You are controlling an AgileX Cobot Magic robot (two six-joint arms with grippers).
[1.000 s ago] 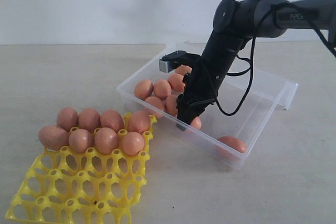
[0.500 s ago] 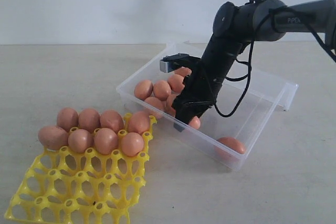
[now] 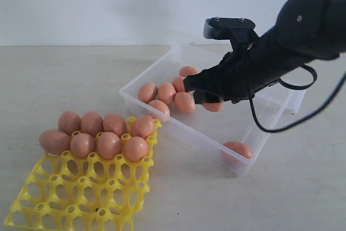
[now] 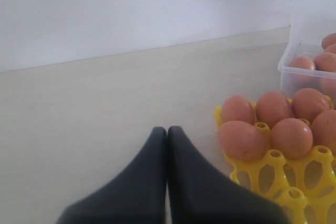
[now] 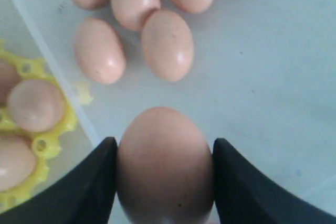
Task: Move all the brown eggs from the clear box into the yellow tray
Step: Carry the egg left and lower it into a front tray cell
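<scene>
Yellow tray (image 3: 81,198), left: eight brown eggs (image 3: 108,144) fill its far rows, near cups open. Left gripper (image 4: 167,134) (wrist view only) pressed together over the table (image 4: 79,129). Clear box (image 3: 186,129): right gripper (image 5: 163,148) pinches one egg (image 5: 164,174) above the floor; others cluster left, a lone egg (image 3: 238,149) by the near-right corner.

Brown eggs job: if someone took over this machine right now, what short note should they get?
Right end effector: shut on one brown egg, lifted over the clear box.
Left end effector: shut, empty, beside the yellow tray.
Done: eight eggs sit in the tray's two rows at the box end.
Left: place the held egg, then move at least seven more eggs lying in the box, six clustered and one alone near a corner.
</scene>
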